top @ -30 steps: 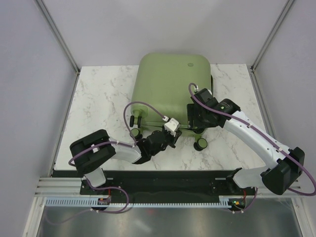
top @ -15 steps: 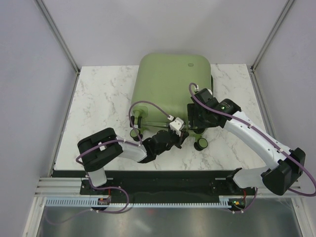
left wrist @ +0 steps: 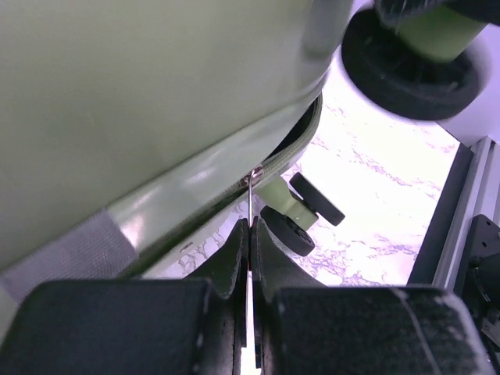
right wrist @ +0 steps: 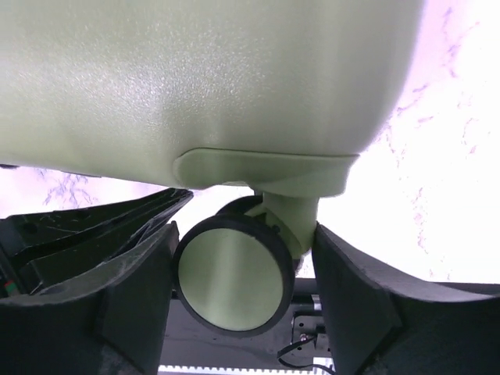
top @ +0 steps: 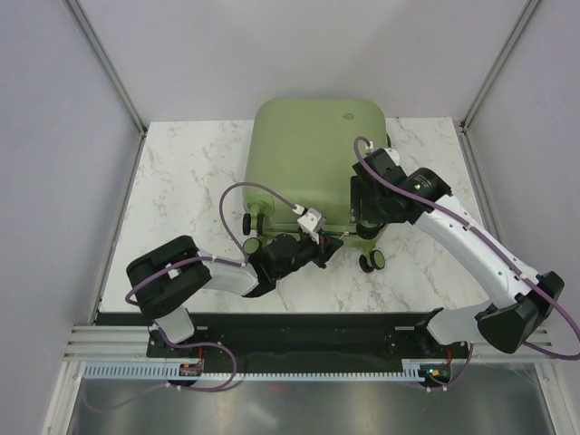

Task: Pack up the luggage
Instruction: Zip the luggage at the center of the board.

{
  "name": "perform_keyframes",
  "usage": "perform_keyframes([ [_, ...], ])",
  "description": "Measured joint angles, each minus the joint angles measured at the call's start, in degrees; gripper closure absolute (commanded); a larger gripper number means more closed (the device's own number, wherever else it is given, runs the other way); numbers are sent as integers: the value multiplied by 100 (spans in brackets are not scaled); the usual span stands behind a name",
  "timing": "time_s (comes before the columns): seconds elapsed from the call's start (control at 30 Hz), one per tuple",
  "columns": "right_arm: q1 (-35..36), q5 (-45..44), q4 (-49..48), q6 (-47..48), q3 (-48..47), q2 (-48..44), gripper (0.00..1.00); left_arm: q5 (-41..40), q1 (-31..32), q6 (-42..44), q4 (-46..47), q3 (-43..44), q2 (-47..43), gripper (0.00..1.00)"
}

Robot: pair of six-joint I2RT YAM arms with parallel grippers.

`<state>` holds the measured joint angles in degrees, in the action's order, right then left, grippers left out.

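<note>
The luggage (top: 308,154), a pale green hard-shell suitcase, lies closed on the marble table (top: 181,199). At its near edge my left gripper (top: 324,242) is shut on the thin metal zipper pull (left wrist: 249,195), which hangs from the seam between the shells. In the left wrist view the fingers (left wrist: 231,254) are pressed together on the pull, below the luggage (left wrist: 141,101). My right gripper (top: 366,227) is at the near right corner. Its fingers (right wrist: 137,289) are open around a green and black caster wheel (right wrist: 234,285) under the luggage (right wrist: 219,86), touching the wheel and its fork.
Another caster (top: 372,263) sticks out at the near right, and two more (top: 249,245) show at the near left corner. The metal rail (top: 290,331) with the arm bases runs along the table's front edge. Grey walls close in both sides.
My left gripper slid right along the suitcase's near edge, then came back a little to the left. My right gripper moved slightly away from the table front, still on the caster.
</note>
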<state>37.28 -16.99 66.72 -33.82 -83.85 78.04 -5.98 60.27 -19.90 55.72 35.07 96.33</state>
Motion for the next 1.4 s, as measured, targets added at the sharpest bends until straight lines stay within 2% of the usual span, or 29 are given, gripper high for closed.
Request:
perform_keyframes([
  [0.1,-92,-227,15,4,-85,-105,12,179,-136,-24,-7,-28,-50,98],
  [0.3,-247,-610,188,48,-105,-485,2,675,-439,-61,7,-173,-109,98],
  [0.4,-614,-693,212,184,-131,-503,5,881,-522,-66,7,-188,-109,98],
  [0.47,-1276,-544,68,365,-111,-503,6,981,-562,-66,7,-188,-109,98],
  [0.6,-2664,-157,-782,684,245,-424,8,1150,-625,-68,2,-188,-109,98],
  [0.73,-3521,461,-1991,802,868,76,12,1270,-671,-66,-35,-188,-116,98],
  [0.9,-3904,1266,-3381,798,1040,1235,14,1421,-726,-61,-297,-96,-177,98],
  [1.03,-4218,2072,-4365,590,1067,1659,16,1517,-750,-59,-490,-9,-205,98],
  [1.27,-4406,2953,-5508,411,691,2404,18,1561,-761,-17,-822,129,-260,98],
  [1.4,-4380,3287,-5855,380,658,2817,18,1563,-761,-13,-940,181,-264,98],
])
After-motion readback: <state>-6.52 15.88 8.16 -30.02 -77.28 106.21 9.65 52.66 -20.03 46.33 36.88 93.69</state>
